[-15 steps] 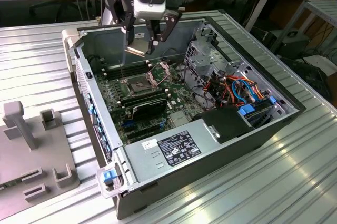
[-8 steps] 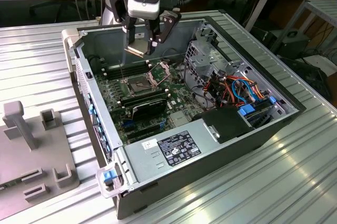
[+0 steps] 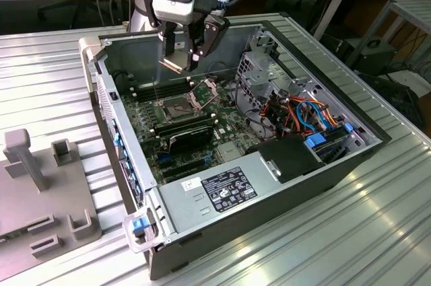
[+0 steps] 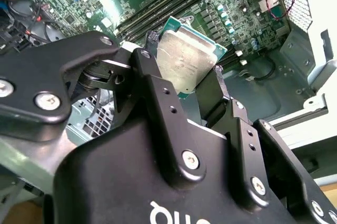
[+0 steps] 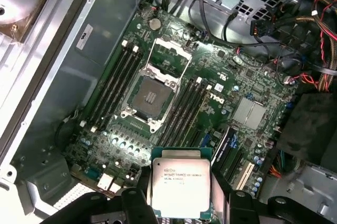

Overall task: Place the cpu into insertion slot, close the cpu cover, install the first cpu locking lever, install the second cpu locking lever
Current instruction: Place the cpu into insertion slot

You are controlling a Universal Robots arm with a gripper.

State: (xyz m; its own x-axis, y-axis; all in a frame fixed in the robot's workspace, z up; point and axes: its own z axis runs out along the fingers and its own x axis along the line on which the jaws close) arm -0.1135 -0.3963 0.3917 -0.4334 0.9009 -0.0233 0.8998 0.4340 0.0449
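Gripper (image 3: 180, 62) clenched on the cpu (image 5: 180, 184), pinching it by two opposite edges, metal top up, high over the green board (image 5: 237, 84) inside the open case. In the first wrist view we see the insertion slot (image 5: 151, 97) bare and well apart from the chip, the cpu cover (image 5: 169, 55) swung open beside it.

Risks, as we judge them:
- an off-centre or tilted descent could bend socket pins
- a thin edge grip may slip
- wrong rotation would prevent the chip from seating
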